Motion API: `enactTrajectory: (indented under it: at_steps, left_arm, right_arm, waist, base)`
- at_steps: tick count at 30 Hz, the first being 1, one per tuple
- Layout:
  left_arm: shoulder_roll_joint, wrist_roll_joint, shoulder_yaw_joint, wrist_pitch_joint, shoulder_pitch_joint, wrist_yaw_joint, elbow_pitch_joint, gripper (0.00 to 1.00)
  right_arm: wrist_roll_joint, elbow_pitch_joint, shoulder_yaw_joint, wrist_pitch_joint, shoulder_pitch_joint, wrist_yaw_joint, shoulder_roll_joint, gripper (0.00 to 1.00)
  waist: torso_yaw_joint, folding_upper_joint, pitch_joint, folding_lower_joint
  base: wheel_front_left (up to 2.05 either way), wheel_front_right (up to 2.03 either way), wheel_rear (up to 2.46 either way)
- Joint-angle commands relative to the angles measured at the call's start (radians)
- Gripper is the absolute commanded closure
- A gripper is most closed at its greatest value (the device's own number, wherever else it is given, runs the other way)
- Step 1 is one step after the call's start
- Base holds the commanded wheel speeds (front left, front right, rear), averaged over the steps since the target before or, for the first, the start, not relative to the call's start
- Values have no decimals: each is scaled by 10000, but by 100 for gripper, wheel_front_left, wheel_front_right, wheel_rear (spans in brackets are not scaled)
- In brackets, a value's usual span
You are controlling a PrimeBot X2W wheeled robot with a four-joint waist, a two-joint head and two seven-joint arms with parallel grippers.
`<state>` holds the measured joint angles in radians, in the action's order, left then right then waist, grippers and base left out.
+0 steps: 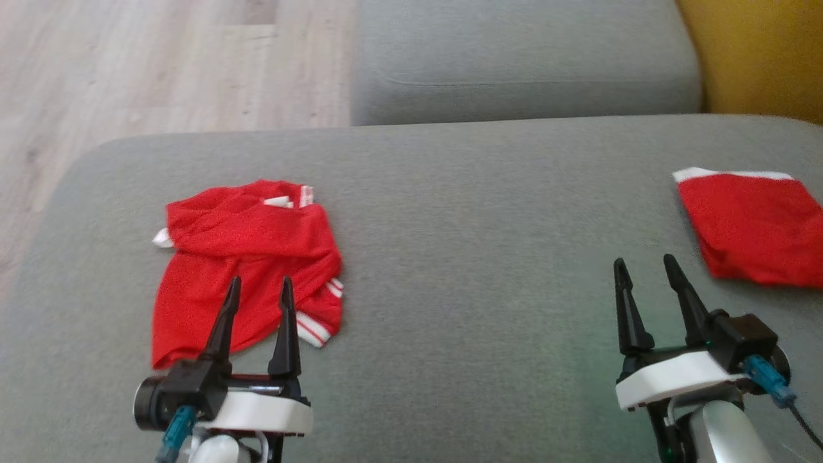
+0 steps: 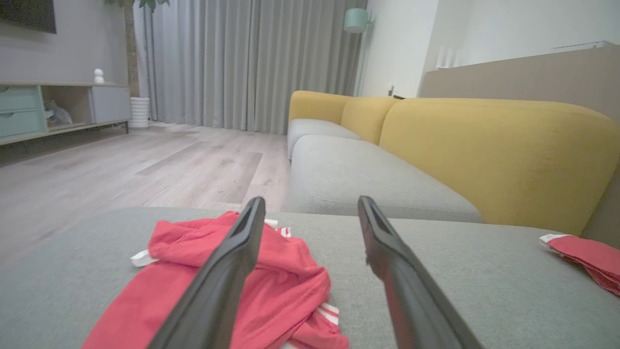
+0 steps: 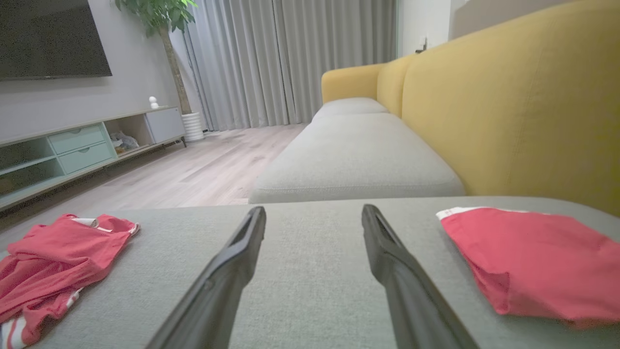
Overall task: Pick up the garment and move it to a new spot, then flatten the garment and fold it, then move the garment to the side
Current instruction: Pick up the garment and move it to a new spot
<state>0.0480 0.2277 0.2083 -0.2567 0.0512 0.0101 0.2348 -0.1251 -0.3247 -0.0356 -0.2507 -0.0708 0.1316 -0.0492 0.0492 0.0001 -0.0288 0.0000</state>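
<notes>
Toward the left end of the grey fabric seat cushion, poises left gripper, jaws spread, over the crumpled red white-striped garment (likely for pickup); holds right gripper spread, empty, toward its right end.

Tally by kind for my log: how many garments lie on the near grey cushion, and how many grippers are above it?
crumpled red garment: 1
folded red garment: 1
open grippers: 2 (left gripper, right gripper)
Total: 4
</notes>
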Motion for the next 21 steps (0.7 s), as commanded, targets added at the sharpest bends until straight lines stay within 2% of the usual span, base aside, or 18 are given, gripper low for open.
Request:
enactTrajectory:
  at_steps: [1, 14, 21]
  left_arm:
    - [22, -52, -302, -51, 222, 50, -289, 0]
    - [22, -286, -443, -51, -33, -91, -199, 0]
    - [242, -907, -524, -51, 137, -273, -7, 0]
  right_arm:
    - [-73, 289, -274, -110, -243, -9, -11, 0]
    - [-489, 356, -855, -110, 238, -9, -11, 0]
    - [-688, 354, -1116, -110, 256, -9, -11, 0]
  waist:
    - [270, -1, -60, 0]
    - [2297, -1, -369, 0]
    - [2442, -1, -187, 0]
  base:
    - [0, 0, 0]
    - [0, 0, 0]
    - [0, 0, 0]
